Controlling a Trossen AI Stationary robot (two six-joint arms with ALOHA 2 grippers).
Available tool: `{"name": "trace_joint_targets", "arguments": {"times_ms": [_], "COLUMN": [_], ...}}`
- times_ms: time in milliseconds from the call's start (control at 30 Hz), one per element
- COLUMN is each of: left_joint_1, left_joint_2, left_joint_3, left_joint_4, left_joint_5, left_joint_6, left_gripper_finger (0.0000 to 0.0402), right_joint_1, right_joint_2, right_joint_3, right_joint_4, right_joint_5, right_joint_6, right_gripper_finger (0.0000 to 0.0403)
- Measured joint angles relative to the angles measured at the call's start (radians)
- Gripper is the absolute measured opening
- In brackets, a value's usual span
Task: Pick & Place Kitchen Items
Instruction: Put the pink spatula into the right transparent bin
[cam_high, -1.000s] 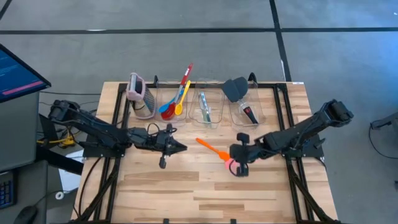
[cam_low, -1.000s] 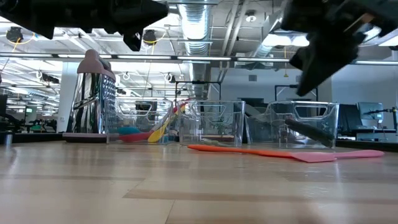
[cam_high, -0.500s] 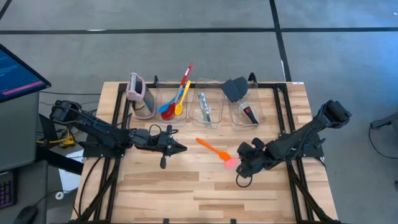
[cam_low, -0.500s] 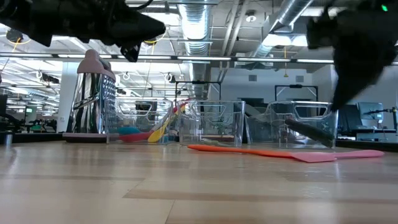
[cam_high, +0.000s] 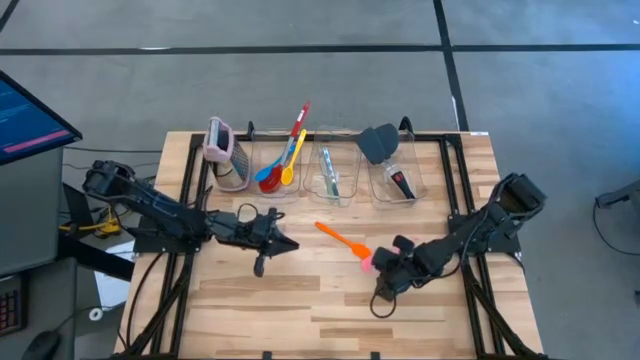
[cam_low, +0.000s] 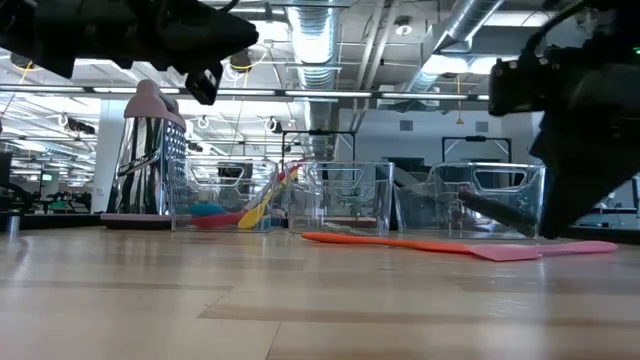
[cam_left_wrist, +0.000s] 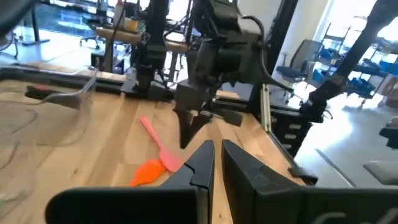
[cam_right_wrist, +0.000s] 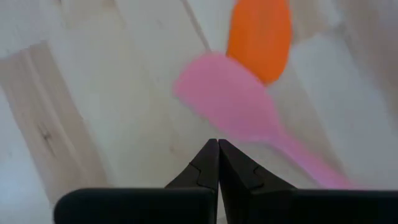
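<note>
- Three clear bins stand in a row at the far side of the table (cam_high: 300, 300): left bin (cam_high: 272, 165), middle bin (cam_high: 330, 175), right bin (cam_high: 395, 170). A grater (cam_high: 225, 155) stands just left of the left bin.
- Left bin: three spoons, one red (cam_high: 297, 125), one blue (cam_high: 268, 175), one yellow (cam_high: 292, 158).
- Middle bin: one clear-teal tool (cam_high: 328, 172).
- Right bin: one black spatula (cam_high: 378, 143) and one black-handled tool (cam_high: 403, 185).
- Two spatulas lie on the table in front of the middle and right bins: orange spatula (cam_high: 338, 237) and pink spatula (cam_high: 368, 263), their ends touching or overlapping.
- Two arms: left end effector (cam_high: 285, 243) hovers in front of the left bin, fingers nearly together, holding nothing.
- Right end effector (cam_high: 380, 290) is in front of the right bin, just beside the pink spatula, fingers together and empty.
- Right wrist view alone shows the pink blade (cam_right_wrist: 227, 102) lying over the orange one (cam_right_wrist: 260, 37), just ahead of the closed tips.
- Left wrist view shows the right arm pointing down beside the two spatulas.
- Low view shows both spatulas flat on the table, the arms above.
</note>
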Motion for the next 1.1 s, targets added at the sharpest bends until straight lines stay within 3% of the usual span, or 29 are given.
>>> {"name": "trace_joint_targets", "arguments": {"times_ms": [167, 533, 800, 1100], "left_joint_1": [-0.025, 0.009, 0.036, 0.065], "left_joint_2": [0.145, 0.492, 0.542, 0.542], "left_joint_3": [0.056, 0.326, 0.372, 0.372], "left_joint_4": [0.104, 0.108, 0.110, 0.108], "left_joint_5": [-0.039, -0.049, -0.051, -0.044], "left_joint_6": [0.001, 0.000, -0.001, -0.002], "left_gripper_finger": [0.0017, 0.0017, 0.0017, 0.0017], "right_joint_1": [-0.007, -0.026, -0.028, -0.021], "right_joint_2": [-0.012, 0.044, 0.081, 0.081], "right_joint_3": [0.003, 0.003, 0.005, 0.003], "right_joint_4": [-0.004, 0.024, 0.038, 0.058], "right_joint_5": [0.067, 0.095, 0.090, 0.016], "right_joint_6": [-0.050, -0.071, -0.069, -0.025], "right_gripper_finger": [0.0000, 0.0000, 0.0000, 0.0000]}}
